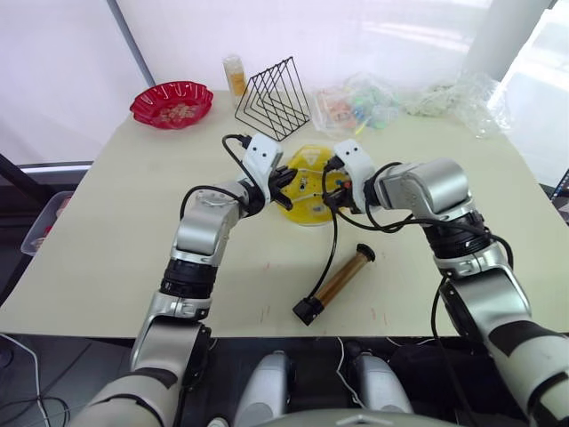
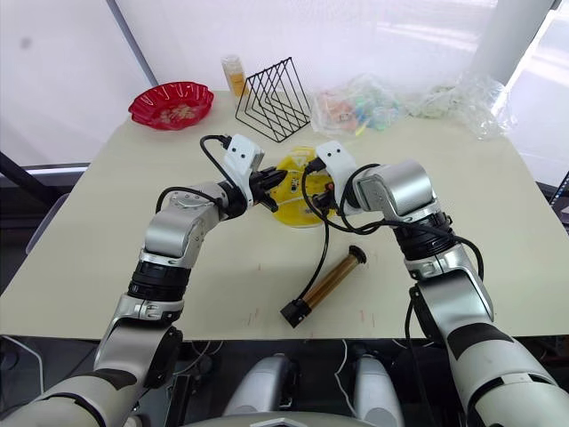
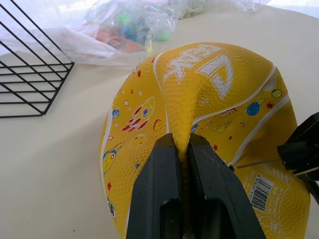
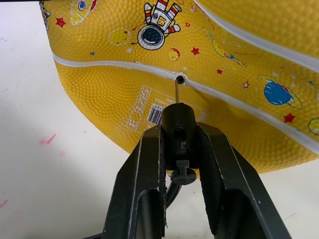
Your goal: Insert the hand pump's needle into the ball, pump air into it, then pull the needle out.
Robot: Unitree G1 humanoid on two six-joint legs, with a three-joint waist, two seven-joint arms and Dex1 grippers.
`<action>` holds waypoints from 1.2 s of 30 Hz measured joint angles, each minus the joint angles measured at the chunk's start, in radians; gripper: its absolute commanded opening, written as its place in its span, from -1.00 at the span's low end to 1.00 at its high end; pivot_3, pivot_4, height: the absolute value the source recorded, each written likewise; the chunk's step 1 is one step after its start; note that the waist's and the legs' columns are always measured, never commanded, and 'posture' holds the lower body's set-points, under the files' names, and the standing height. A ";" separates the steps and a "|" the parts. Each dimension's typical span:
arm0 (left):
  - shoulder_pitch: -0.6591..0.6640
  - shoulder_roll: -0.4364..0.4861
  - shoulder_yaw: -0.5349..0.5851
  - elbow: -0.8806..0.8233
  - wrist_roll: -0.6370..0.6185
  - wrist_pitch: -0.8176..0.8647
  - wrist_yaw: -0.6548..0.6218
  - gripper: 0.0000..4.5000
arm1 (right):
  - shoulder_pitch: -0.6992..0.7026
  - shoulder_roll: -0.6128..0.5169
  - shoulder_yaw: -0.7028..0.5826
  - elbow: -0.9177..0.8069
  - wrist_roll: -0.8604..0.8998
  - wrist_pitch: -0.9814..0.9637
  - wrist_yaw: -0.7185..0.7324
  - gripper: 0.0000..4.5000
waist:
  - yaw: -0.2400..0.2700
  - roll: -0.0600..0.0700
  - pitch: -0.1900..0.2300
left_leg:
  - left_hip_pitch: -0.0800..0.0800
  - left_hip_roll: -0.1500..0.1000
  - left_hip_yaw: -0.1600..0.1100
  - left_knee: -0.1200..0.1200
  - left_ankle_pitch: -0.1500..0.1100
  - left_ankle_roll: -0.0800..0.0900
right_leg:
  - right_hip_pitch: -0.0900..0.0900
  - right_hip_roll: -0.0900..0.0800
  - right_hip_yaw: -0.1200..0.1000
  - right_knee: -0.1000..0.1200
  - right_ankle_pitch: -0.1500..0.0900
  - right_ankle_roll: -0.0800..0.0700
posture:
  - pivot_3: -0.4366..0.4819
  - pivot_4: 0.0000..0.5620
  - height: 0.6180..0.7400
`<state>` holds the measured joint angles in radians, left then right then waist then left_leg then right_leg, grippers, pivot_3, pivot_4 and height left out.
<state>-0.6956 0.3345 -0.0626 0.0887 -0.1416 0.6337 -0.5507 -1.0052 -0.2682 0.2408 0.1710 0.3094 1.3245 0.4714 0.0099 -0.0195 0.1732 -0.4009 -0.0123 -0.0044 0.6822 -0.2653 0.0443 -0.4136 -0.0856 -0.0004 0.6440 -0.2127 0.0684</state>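
Red bowl [image 1: 172, 104], wire rack [image 1: 273, 99], bags [image 1: 373, 100].

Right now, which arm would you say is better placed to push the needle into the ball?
Right: the right gripper grips the needle, its tip at the ball's valve hole. The left gripper pinches a fold of the ball.

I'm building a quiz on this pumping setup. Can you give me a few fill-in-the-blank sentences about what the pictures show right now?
1. The left gripper pinches a fold of the ____ ball.
2. The right gripper holds the black fitting of the ____, whose tip is at the ball's valve hole.
3. The hand pump lies on the ____, held by neither gripper.

Missing words: yellow; needle; table
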 measured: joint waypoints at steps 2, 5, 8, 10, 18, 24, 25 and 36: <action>0.000 0.000 0.000 0.000 0.000 0.000 -0.001 -0.99 | 0.000 0.002 0.000 0.005 -0.004 -0.005 0.000 -0.82 | 0.000 0.000 0.000 | 0.000 0.000 0.000 0.000 0.000 0.000 | 0.000 0.000 0.000 0.000 0.000 0.000 | -0.05 -0.47 0.95; 0.000 0.000 0.000 0.000 0.000 0.000 -0.002 -0.99 | 0.000 0.004 0.000 0.017 -0.010 -0.015 -0.001 -0.82 | 0.000 0.000 0.000 | 0.000 0.000 0.000 0.000 0.000 0.000 | 0.000 0.000 0.000 0.000 0.000 0.000 | -0.05 -0.47 0.95; 0.000 -0.001 0.000 0.000 0.000 -0.001 -0.004 -0.99 | -0.001 0.005 -0.001 0.031 -0.011 -0.024 0.000 -0.82 | 0.000 0.000 0.000 | 0.000 0.000 0.000 0.000 0.000 0.000 | 0.000 0.000 0.000 0.000 0.000 0.000 | -0.05 -0.47 0.95; 0.000 -0.001 0.000 0.000 0.000 -0.002 -0.006 -0.99 | -0.002 0.005 -0.001 0.037 -0.011 -0.029 0.000 -0.82 | 0.000 0.000 0.000 | 0.000 0.000 0.000 0.000 0.000 0.000 | 0.000 0.000 0.000 0.000 0.000 0.000 | -0.05 -0.47 0.95; 0.000 -0.001 0.000 0.001 0.000 -0.002 -0.008 -0.99 | -0.004 0.010 0.016 0.046 -0.024 -0.040 0.000 -0.82 | 0.000 0.000 0.000 | 0.000 0.000 0.000 0.000 0.000 0.000 | 0.000 0.000 0.000 0.000 0.000 0.000 | -0.05 -0.47 0.95; 0.001 -0.001 0.000 0.001 0.000 -0.002 -0.008 -0.99 | -0.008 0.013 0.027 0.057 -0.037 -0.041 0.003 -0.82 | 0.000 0.000 0.000 | 0.000 0.000 0.000 0.000 0.000 0.000 | 0.000 0.000 0.000 0.000 0.000 0.000 | -0.05 -0.47 0.95; 0.001 -0.002 0.000 0.001 0.000 -0.003 -0.008 -0.99 | -0.010 0.014 0.027 0.061 -0.037 -0.041 0.003 -0.82 | 0.000 0.000 0.000 | 0.000 0.000 0.000 0.000 0.000 0.000 | 0.000 0.000 0.000 0.000 0.000 0.000 | -0.05 -0.47 0.95; 0.012 -0.008 0.003 -0.004 -0.001 -0.005 -0.006 -0.99 | -0.048 0.043 0.022 0.143 -0.052 -0.047 -0.006 -0.82 | -0.002 0.000 0.000 | 0.000 0.001 -0.001 0.000 0.000 0.000 | 0.000 0.000 -0.001 0.000 0.000 0.000 | -0.05 -0.47 0.95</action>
<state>-0.6835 0.3266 -0.0594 0.0845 -0.1424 0.6283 -0.5569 -1.0529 -0.2255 0.2624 0.3136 0.2572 1.2778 0.4650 0.0084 -0.0193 0.1731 -0.4007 -0.0112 -0.0053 0.6819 -0.2653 0.0442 -0.4132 -0.0859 -0.0010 0.6436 -0.2128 0.0683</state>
